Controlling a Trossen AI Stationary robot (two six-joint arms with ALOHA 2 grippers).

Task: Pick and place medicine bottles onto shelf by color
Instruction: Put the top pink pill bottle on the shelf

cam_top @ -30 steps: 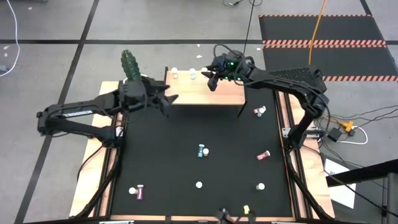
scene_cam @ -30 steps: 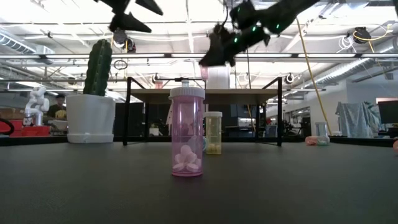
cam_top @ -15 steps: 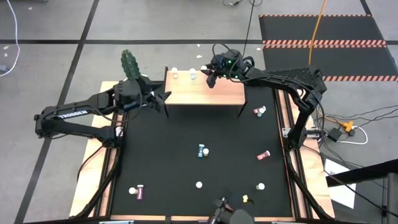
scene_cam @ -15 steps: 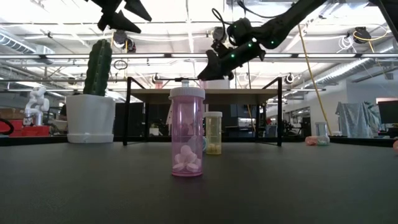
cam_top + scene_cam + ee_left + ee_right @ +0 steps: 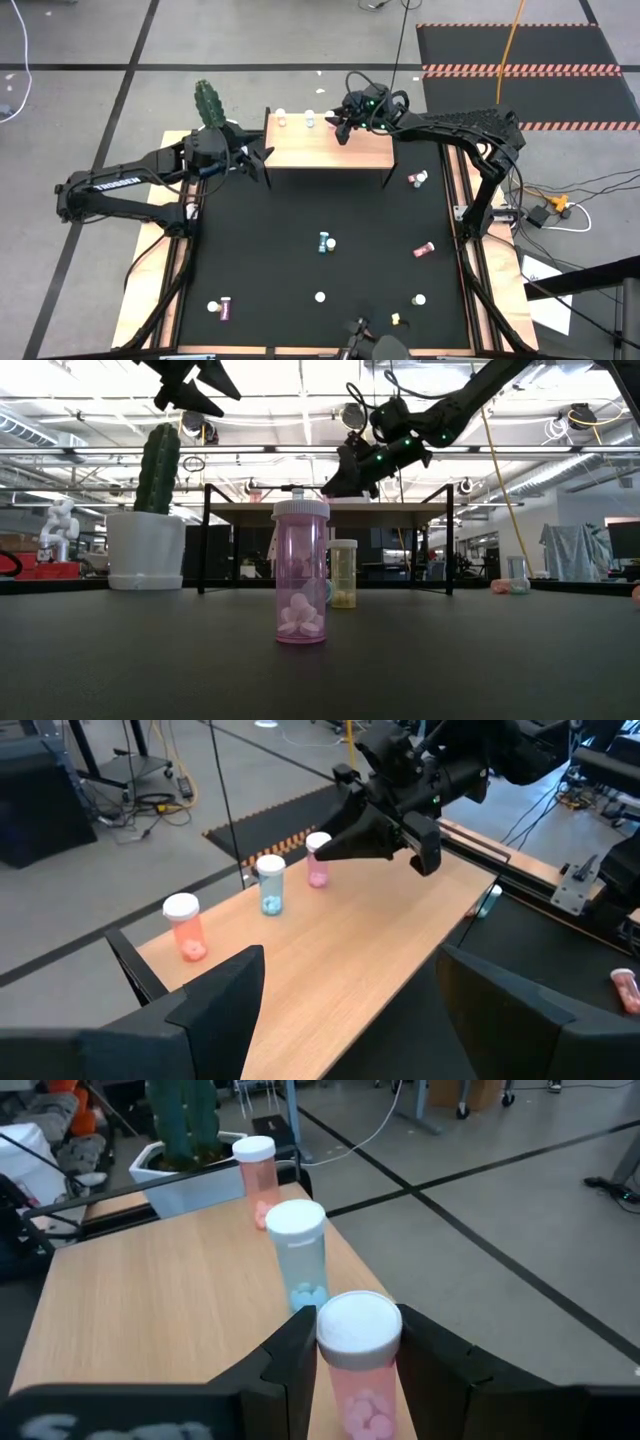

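Left to right: cactus [image 5: 207,102] in a white pot [image 5: 146,550] sits off the mat's far-left corner, just beside the shelf [image 5: 330,150]. Left gripper [image 5: 262,160] hangs at the shelf's left end, raised above shelf height in the low view, fingers [image 5: 225,995] spread apart, nothing between them. Shelf holds 3 bottles in a row along its far edge: orange-red [image 5: 185,927] nearest the left end, then blue [image 5: 270,884], then pink [image 5: 318,859]. Right gripper [image 5: 340,128] is over the shelf's far edge right of centre, fingers [image 5: 300,1355] either side of the pink bottle [image 5: 358,1365] just under its white cap; clamped on it, with the bottle upright and its base at the shelf top. On the black mat [image 5: 260,250], 9 more bottles: purple one lying down [image 5: 221,308] near left with a white-capped one beside it, blue one [image 5: 325,242] mid-mat with a yellow one beside it, a white cap [image 5: 320,297] nearer the front (body colour can't tell), another white cap [image 5: 419,299] right of it, pink-red one lying down [image 5: 424,249] on the right, and two [image 5: 418,179] by the shelf's right leg, colour can't tell. Total 12 bottles, 3 shelved. Low view shows a purple-pink bottle [image 5: 300,572] upright close up, with a yellow one [image 5: 343,573] behind it.
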